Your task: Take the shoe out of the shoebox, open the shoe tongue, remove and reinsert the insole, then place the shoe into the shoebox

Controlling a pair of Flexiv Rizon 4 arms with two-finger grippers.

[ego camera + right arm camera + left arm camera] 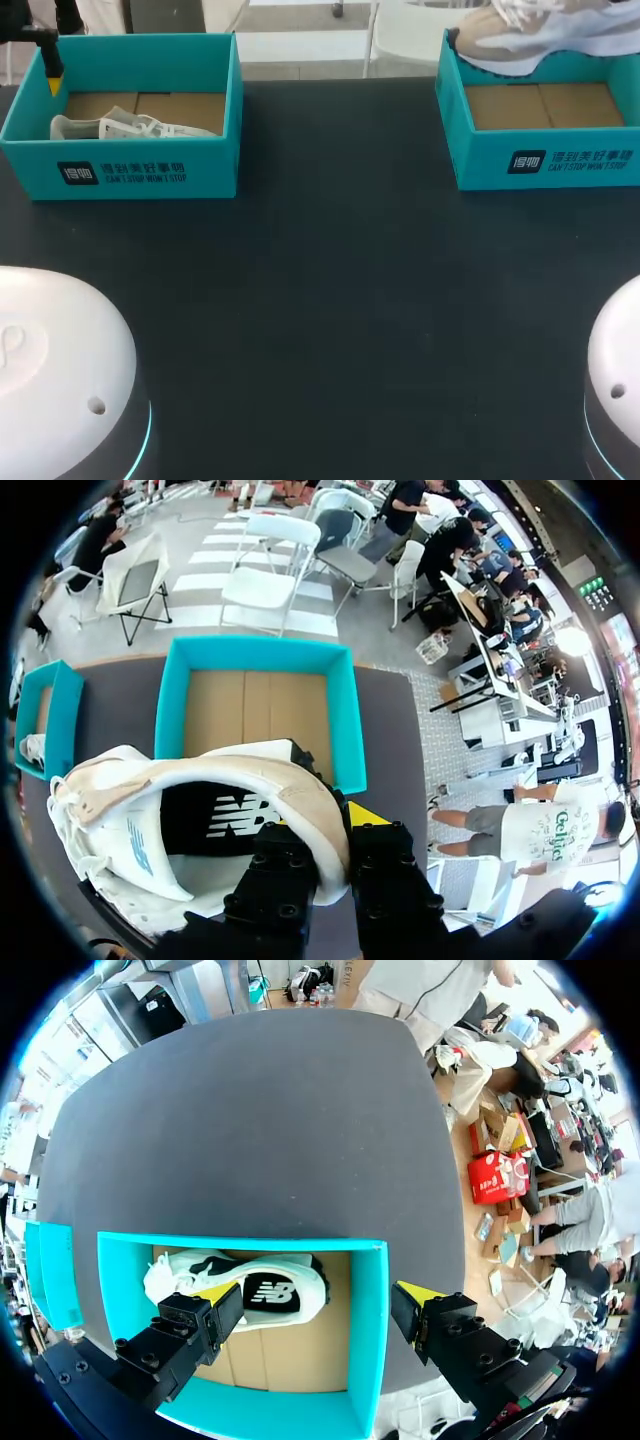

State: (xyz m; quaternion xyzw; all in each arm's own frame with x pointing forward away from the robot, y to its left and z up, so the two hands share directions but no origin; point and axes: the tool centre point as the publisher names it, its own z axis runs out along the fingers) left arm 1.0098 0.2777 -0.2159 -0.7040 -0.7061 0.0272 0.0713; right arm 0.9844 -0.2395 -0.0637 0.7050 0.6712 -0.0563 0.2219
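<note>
Two arms busy over the dark table [330, 300]

Over on the right, the right gripper [335, 855] is pinched tight on the collar of a beige shoe [110, 830], one finger down inside the opening and the other outside it. That shoe is held up over the far rim of the right shoebox [480, 160]; from here I cannot tell whether the sole touches the rim.

On the left, the left gripper [318, 1305] hangs over the left shoebox [368, 1320] with its fingers spread wide. One yellow tip is above the white shoe [270, 1295], and the other is outside the box wall. The white shoe stands upright on the box's cardboard floor. The near finger is not touching it.
</note>
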